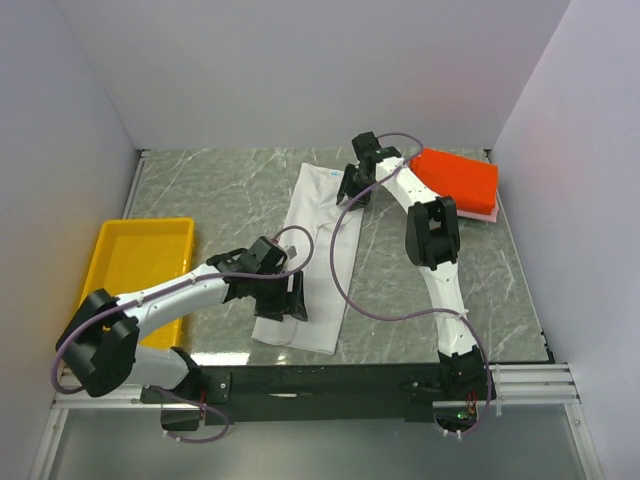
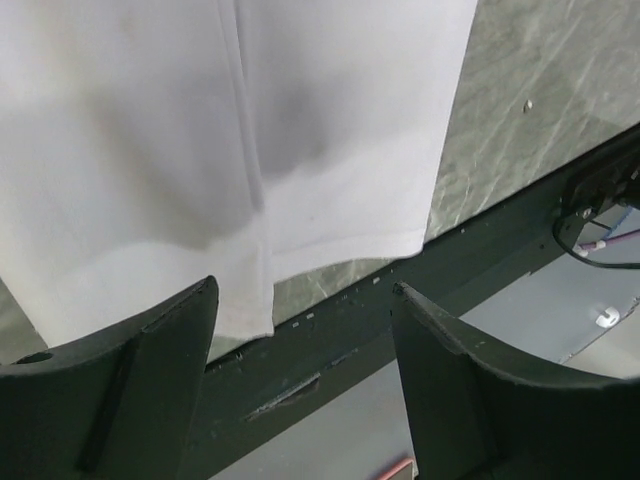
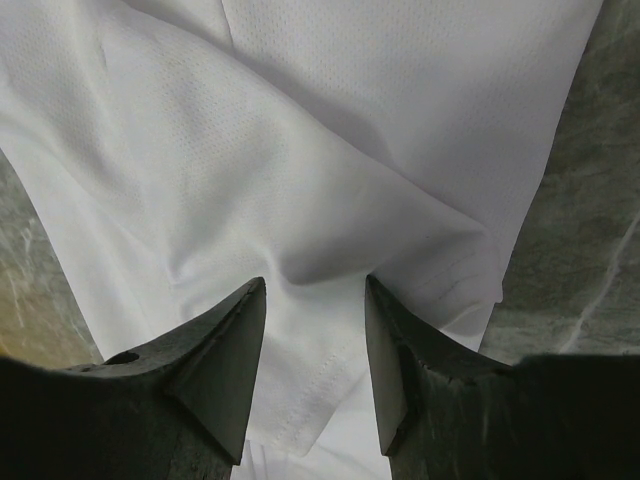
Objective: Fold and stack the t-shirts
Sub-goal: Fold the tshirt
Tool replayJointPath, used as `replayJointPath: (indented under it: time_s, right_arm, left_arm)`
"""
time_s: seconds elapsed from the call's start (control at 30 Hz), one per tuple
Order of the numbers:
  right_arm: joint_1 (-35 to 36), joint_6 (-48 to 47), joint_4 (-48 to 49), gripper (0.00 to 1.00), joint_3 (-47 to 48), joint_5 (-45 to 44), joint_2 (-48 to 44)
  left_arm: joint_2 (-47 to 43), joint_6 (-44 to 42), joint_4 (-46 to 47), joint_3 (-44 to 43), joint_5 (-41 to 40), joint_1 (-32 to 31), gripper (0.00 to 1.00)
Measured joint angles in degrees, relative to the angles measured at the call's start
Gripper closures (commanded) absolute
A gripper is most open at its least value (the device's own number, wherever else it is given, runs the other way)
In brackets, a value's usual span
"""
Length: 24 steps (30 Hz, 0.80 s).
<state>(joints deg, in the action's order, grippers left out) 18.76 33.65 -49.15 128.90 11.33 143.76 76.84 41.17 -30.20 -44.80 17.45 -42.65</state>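
At the near hem of the white t-shirt (image 1: 320, 250), the left gripper (image 1: 295, 298) stands wide open. In the left wrist view its 2 fingers (image 2: 150, 380) are spread far apart above the hem, with the shirt's near edge and the dark rail at the counter's front showing between them. Whether the tips touch the cloth I cannot tell; nothing is held. The left arm reaches from its base at the near left, elbow folded back beside the yellow tray (image 1: 150, 222), forearm running rightward across the counter (image 1: 230, 190) to the shirt.

The right gripper (image 1: 352, 190) is at the shirt's far end, over its right edge. Its fingers (image 3: 220, 370) are set at a narrow gap, not closed, tips down at the cloth, and a soft pucker of white fabric rises between them. The right arm stretches far forward from its base at the near right, elbow high over the counter, wrist bent left toward the shirt.

The white t-shirt lies flat as a long strip folded lengthwise, running from the far middle of the counter toward the near edge. An orange-red t-shirt (image 1: 460, 175) sits folded on a pink one (image 1: 485, 212) at the far right corner.
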Motion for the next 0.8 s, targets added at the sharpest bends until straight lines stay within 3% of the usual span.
replayJointPath:
  time_s: [0.43, 0.8]
  right_arm:
    - [-0.1, 0.0, 0.1, 0.48, 0.0, -0.1, 0.0]
    - [-0.5, -0.5, 4.0, 0.48, -3.8, 3.4, -3.6]
  left_arm:
    - [-9.6, 3.1, -4.5, 1.5, 0.3, -1.1, 0.23]
    - [0.7, -1.1, -0.6, 0.4, 2.1, -1.2, 0.24]
